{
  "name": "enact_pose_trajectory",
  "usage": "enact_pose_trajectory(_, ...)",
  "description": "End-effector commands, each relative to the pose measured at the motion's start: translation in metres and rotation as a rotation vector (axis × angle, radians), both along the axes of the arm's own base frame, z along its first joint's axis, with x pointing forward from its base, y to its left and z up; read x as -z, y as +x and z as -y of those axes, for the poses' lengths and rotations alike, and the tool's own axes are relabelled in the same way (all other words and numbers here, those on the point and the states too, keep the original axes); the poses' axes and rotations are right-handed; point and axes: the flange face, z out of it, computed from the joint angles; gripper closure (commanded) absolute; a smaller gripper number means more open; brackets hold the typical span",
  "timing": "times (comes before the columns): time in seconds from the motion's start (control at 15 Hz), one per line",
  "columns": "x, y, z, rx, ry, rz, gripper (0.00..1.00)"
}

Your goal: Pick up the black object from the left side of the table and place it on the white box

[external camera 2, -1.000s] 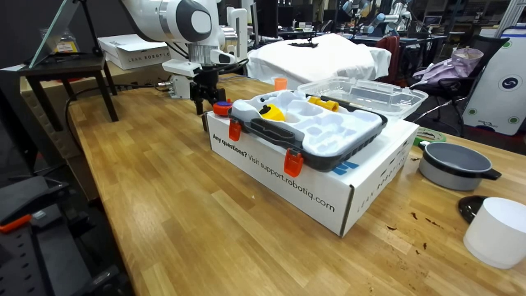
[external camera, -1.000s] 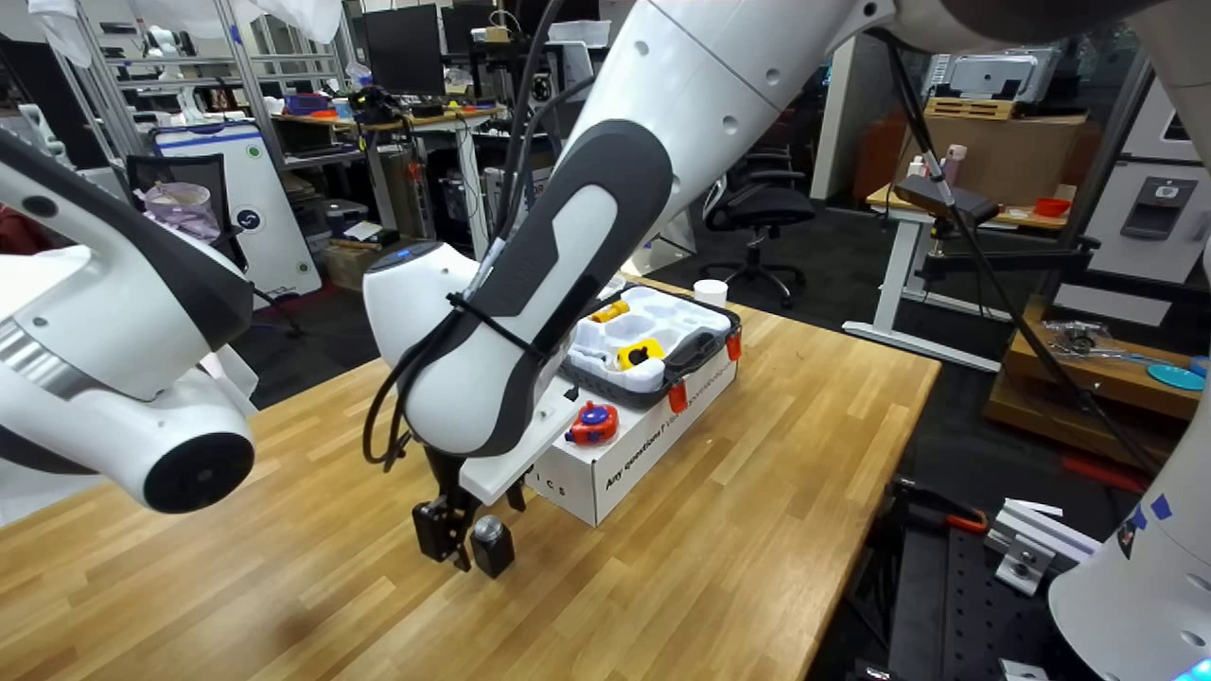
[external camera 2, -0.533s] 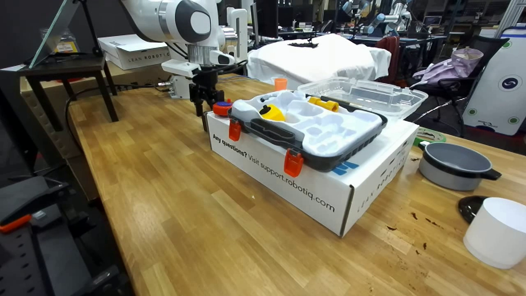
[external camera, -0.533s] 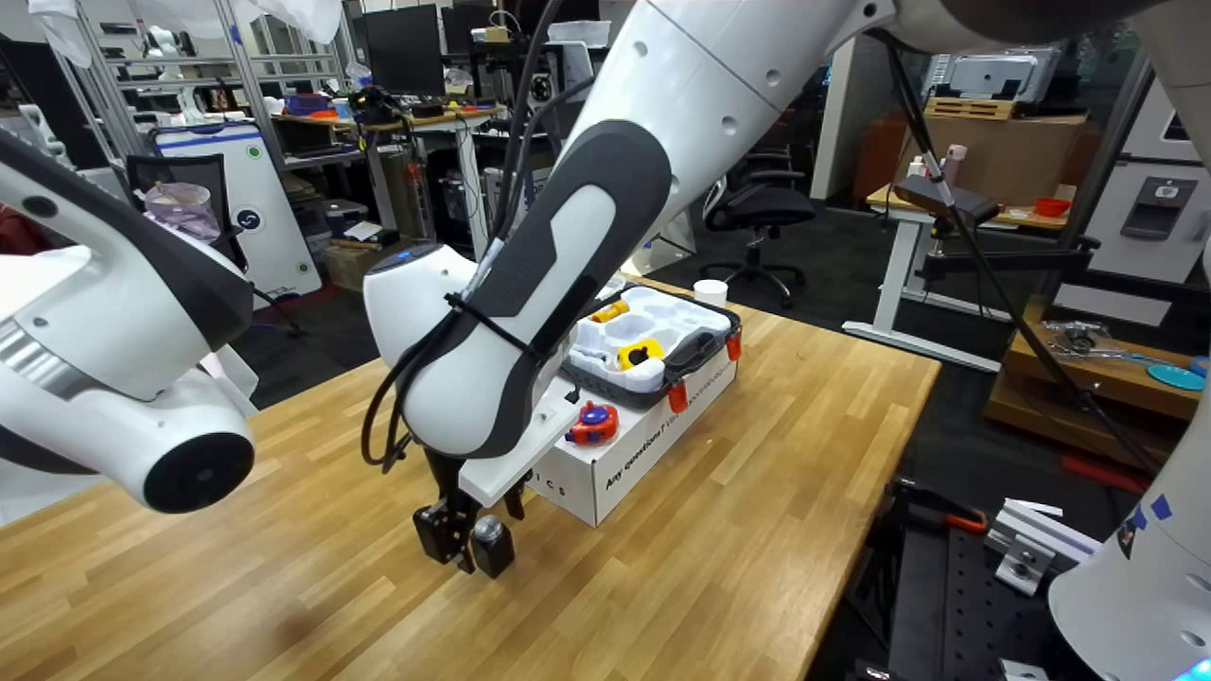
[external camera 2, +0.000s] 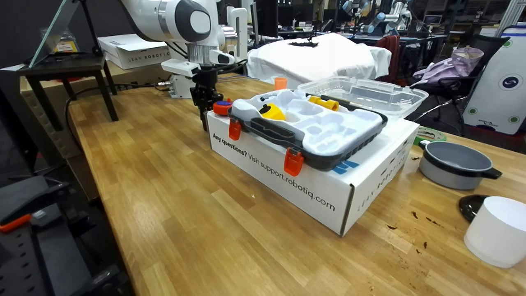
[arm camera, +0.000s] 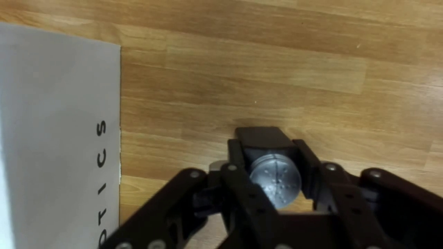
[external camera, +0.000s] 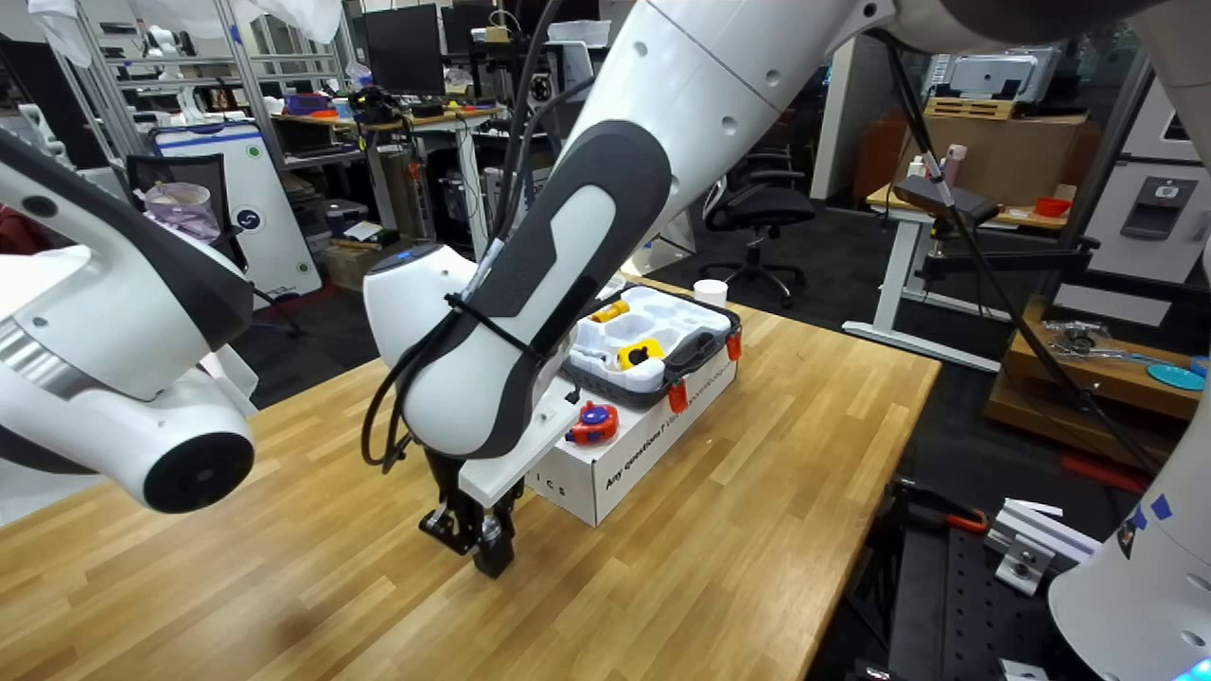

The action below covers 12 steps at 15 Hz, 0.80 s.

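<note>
The black object (arm camera: 264, 136), a small upright block with a round silvery top, stands on the wooden table (external camera: 719, 549). My gripper (arm camera: 270, 154) points down with its fingers shut against two opposite sides of it. An exterior view shows the black object (external camera: 494, 555) under the gripper, its base at the tabletop; whether it is lifted at all I cannot tell. Close by is the white box (external camera: 626, 473), wide and flat with black lettering; in the wrist view the white box (arm camera: 62, 121) fills the left side. Dark fingers partly cover the object in an exterior view.
On the white box lie an open tool case (external camera 2: 312, 123) and a red-blue piece (external camera: 593, 423). Behind it is a clear lid (external camera 2: 365, 96). A grey pot (external camera 2: 454, 164) and a white cup (external camera 2: 497, 232) stand beyond its far end. A second arm (external camera: 123, 359) reaches in.
My fingers have come together from open on both sides of the black object, which stays in the same spot. The arm has hardly moved.
</note>
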Motion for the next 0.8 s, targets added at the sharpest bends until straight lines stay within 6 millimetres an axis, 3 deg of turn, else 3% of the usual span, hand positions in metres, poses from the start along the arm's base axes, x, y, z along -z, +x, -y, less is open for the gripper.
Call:
enact_pose_trajectory(0.0,-0.006,-0.001,0.001,0.000,-0.016,-0.005,0.86)
enact_pose_trajectory(0.4,-0.025,-0.003,-0.001,-0.094,-0.031,0.030,0.86)
enact_pose_trajectory(0.73,-0.051,-0.005,0.001,-0.285,-0.016,0.054,0.86)
